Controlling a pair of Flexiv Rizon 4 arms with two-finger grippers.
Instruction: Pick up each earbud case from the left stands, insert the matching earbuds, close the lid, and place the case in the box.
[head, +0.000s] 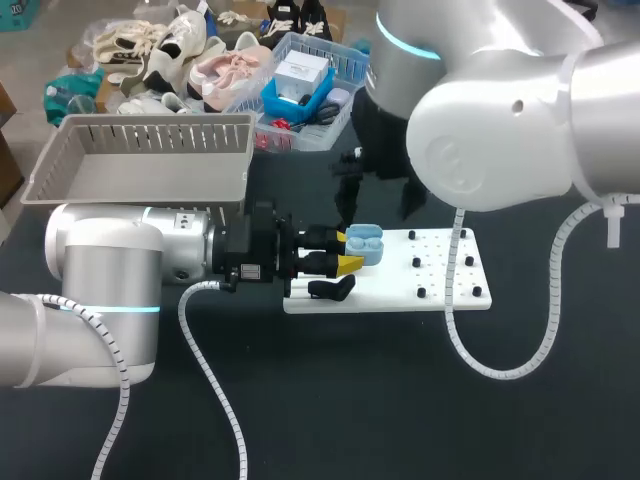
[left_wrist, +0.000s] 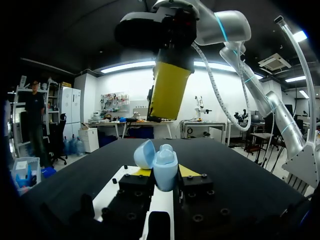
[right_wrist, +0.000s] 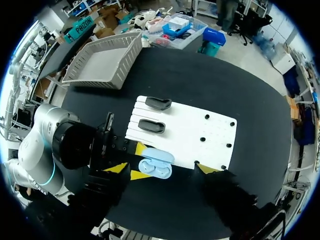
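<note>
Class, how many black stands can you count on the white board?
2: one stand nearest the basket, one between it and the blue case. Another may hide under the case.

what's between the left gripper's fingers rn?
The blue earbud case, lid open, is clamped between the yellow tips of the left gripper. This is clearest in the left wrist view.

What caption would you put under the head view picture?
Left tool gripping an open blue earbud case at the white board.
</note>
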